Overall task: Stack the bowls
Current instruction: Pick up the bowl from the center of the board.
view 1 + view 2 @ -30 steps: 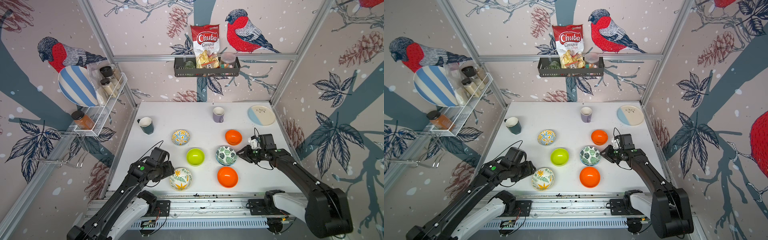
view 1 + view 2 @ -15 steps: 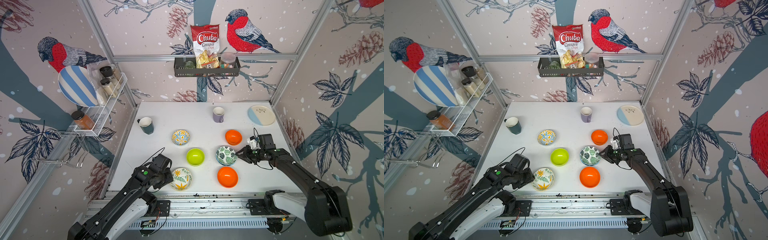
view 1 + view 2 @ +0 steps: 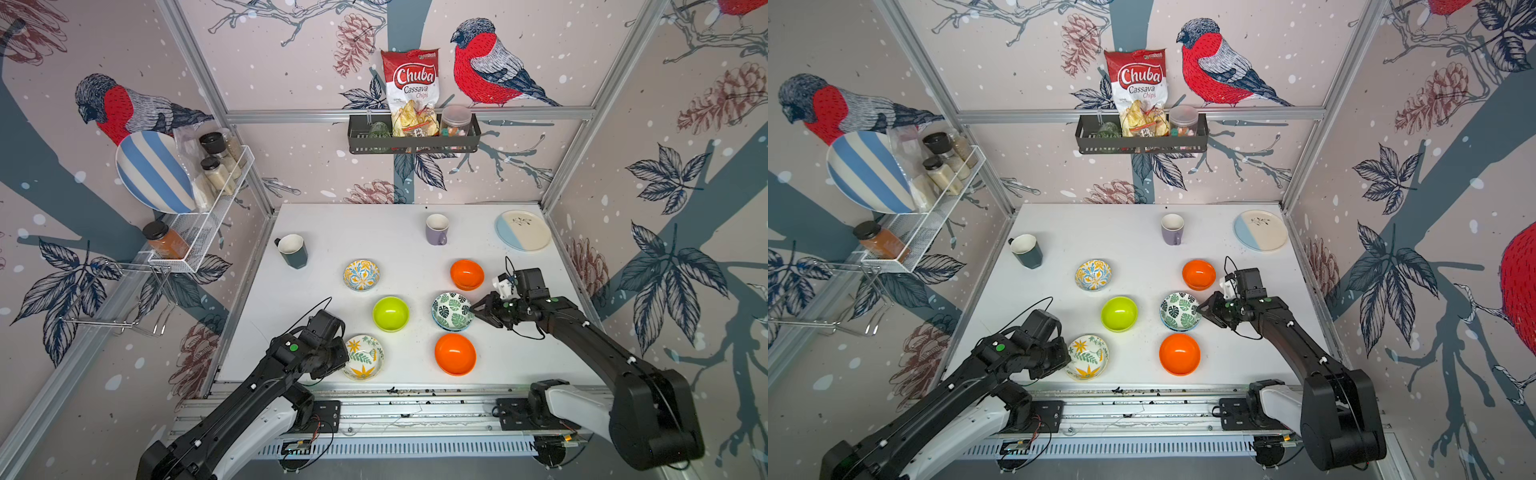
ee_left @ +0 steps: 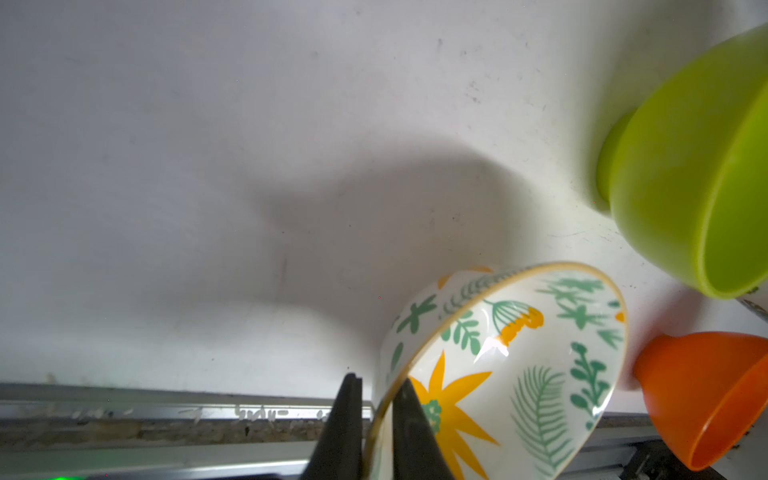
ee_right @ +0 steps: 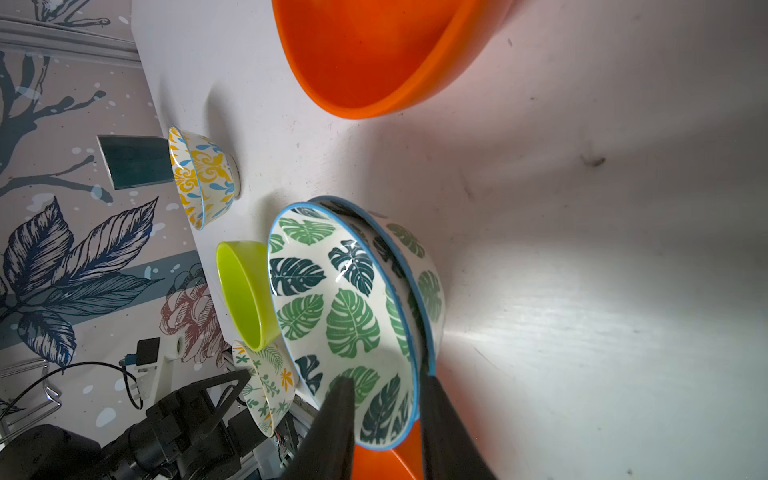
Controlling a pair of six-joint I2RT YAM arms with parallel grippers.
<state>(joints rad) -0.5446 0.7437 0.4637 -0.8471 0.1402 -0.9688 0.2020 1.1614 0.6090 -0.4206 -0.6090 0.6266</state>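
White tabletop (image 3: 332, 232): grippers are at bowl rims.
The left gripper (image 4: 378, 378) is clamping the floral bowl (image 4: 519, 365) by its wall, rim between its jaws; the right gripper (image 5: 386, 379), still part open, has the leaf bowl's rim between its jaws. Glazed, rigid, probably slippery: rim hold judged sound.

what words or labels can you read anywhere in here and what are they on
"Chuba": big white letters on the chip bag in the back wall basket.
"Cassava Chips": on the same bag, under the brand.
Small print at the bag's top edge and its lower sticker: too small to read.
The jars on the side rack: no label readable.
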